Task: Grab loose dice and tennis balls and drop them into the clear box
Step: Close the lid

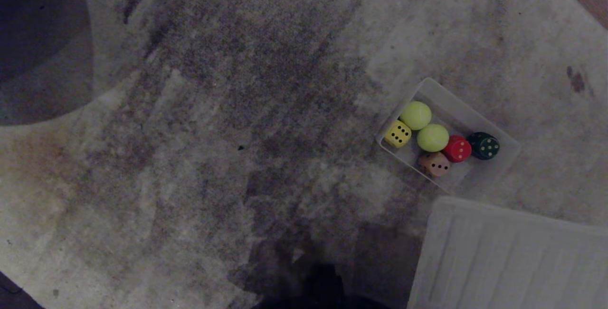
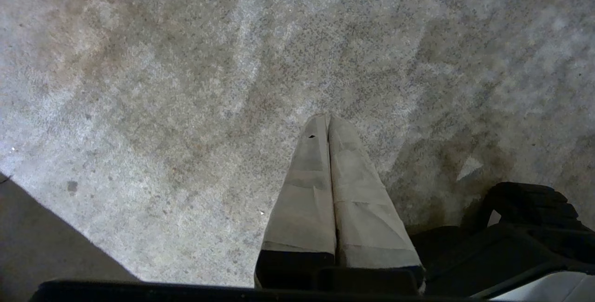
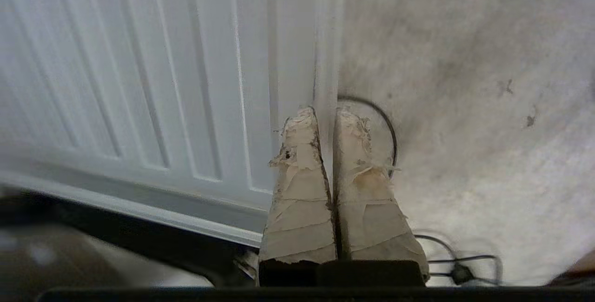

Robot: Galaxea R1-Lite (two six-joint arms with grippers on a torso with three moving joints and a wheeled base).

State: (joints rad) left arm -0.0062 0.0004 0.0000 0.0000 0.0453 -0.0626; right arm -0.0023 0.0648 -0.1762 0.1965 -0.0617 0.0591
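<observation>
Carpet [image 1: 237, 109] rough, stained; clear box [image 1: 506, 149] smooth plastic; tennis balls [image 1: 416, 115] fuzzy; fingers [image 3: 302, 190] tape-wrapped, frayed.

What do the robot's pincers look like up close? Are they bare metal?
No. Each gripper has two long tapering fingers wrapped in pale beige tape, on a black base. The left gripper has smooth, creased tape with a small dark hole near one tip; the right gripper has tape that is frayed, torn and stained brownish.

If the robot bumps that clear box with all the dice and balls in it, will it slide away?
Probably a bit. The clear box looks thin and light, so it could skid on the carpet. The tennis balls inside would likely roll.
</observation>
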